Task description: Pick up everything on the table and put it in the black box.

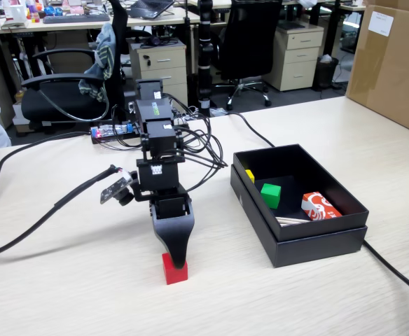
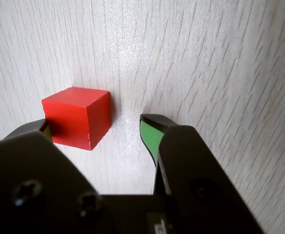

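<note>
The counter (image 1: 316, 119) was spread wide; the black box (image 1: 316, 241) was set toward its right edge. The pincer (image 2: 96, 129) was lowered, parted, one jaw touching the red cube (image 2: 76, 116) near the front edge, nothing gripped, presumably for grasping.

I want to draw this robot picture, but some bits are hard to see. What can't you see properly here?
- Red cube: fixed view, the claw covers its top back part.
- Claw's left finger: wrist view, the claw body hides most of it, so its touch on the cube is unclear.
- Yellow thing in the black box: fixed view, too small to name.
- Pale flat thing by the red-and-white packet: the box wall cuts it off.
</note>
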Action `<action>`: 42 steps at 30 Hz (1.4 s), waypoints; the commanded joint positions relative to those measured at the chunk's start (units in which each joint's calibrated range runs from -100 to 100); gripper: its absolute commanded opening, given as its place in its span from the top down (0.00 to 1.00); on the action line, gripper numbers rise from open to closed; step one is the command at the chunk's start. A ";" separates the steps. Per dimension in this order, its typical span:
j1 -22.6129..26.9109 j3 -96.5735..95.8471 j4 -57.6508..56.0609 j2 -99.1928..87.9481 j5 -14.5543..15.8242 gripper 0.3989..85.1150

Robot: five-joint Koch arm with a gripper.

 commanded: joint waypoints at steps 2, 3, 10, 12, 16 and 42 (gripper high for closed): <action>0.00 3.57 -1.65 -1.42 -0.29 0.56; 0.00 3.57 -1.65 -1.42 -0.29 0.56; -0.24 4.02 -3.03 -2.23 0.24 0.55; -0.29 5.48 -3.03 -2.46 0.44 0.53; -0.24 8.65 -2.52 -2.80 0.49 0.46; -0.15 8.10 -4.76 0.53 -0.29 0.64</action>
